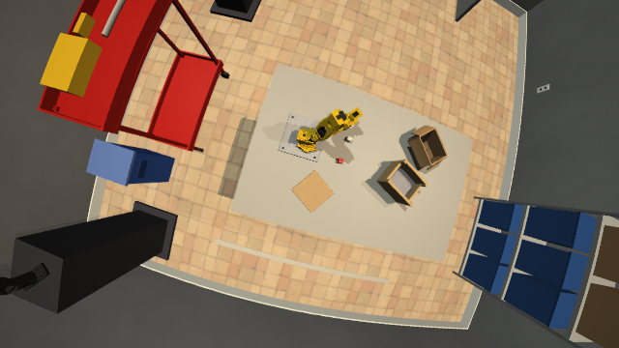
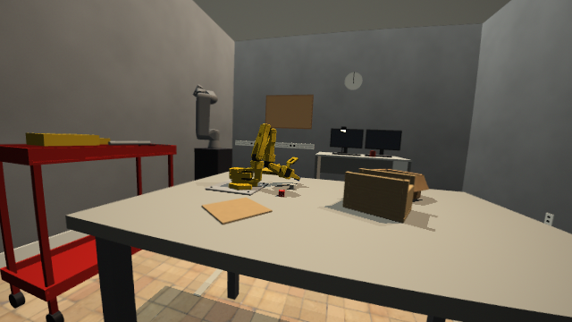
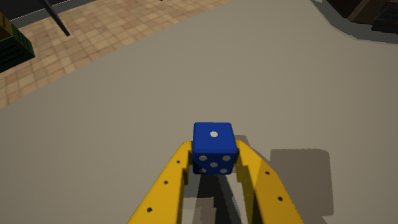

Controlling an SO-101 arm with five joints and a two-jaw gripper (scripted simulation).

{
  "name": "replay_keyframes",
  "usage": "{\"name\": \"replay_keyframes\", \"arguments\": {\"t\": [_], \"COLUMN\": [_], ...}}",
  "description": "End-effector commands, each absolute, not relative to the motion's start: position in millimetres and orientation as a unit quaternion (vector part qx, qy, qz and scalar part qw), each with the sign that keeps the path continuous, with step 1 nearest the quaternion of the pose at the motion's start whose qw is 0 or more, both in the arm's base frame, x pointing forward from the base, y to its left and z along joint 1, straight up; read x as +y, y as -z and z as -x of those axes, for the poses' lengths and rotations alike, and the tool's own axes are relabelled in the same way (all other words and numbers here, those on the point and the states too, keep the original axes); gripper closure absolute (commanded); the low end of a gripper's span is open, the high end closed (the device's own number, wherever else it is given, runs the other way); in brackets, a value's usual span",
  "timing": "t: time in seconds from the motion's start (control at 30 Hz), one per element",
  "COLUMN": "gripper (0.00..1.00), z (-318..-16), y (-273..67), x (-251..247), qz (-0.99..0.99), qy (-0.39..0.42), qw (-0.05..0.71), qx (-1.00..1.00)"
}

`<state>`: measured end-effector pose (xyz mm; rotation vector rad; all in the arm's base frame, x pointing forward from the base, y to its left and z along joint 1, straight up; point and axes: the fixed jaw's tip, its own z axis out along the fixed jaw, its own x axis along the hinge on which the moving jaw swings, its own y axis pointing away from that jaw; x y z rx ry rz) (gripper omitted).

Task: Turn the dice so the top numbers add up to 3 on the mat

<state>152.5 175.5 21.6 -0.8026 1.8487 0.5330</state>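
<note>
My gripper is shut on a blue die, low over the table beyond the white die. In the wrist view its upper face shows one pip and the face nearer the camera shows five. A white die is on the table near the arm. A red die is on the table between the white die and the mat. The top numbers of the white and red dice are too small to read. The square tan mat bears no die.
Two open brown boxes stand on the table, on the far side of the dice from the arm's base. The arm's base plate lies near one table edge. A red cart stands beyond that edge.
</note>
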Motion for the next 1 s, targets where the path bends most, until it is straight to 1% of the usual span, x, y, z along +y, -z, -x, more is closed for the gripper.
{"name": "replay_keyframes", "arguments": {"t": [0.0, 0.97], "gripper": [1.00, 1.00], "z": [-151, -151], "y": [-22, -11], "x": [178, 178], "qz": [0.338, 0.338], "qy": [-0.223, -0.223], "qw": [0.507, 0.507], "qx": [0.760, 0.760]}}
